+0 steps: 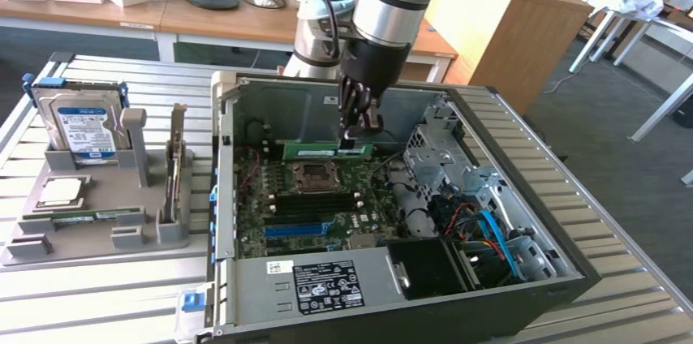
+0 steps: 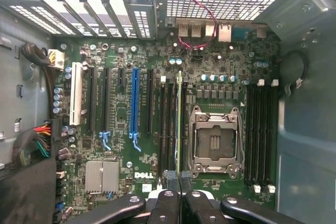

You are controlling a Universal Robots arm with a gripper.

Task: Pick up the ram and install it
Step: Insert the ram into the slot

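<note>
My tool (image 1: 355, 139) is clenched on the ram (image 1: 320, 150), held edge-down inside the case (image 1: 314, 109), at 12 o'clock of the socket (image 1: 314, 175) in the exterior view. I'd hold it square to the slot (image 2: 169, 124), pressing evenly.

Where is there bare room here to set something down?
Bare table slats in front of the tray at the exterior view's left, and beside the case at its right. Crowded: the tray and inside the case, where the gripper holds the ram over the board.
</note>
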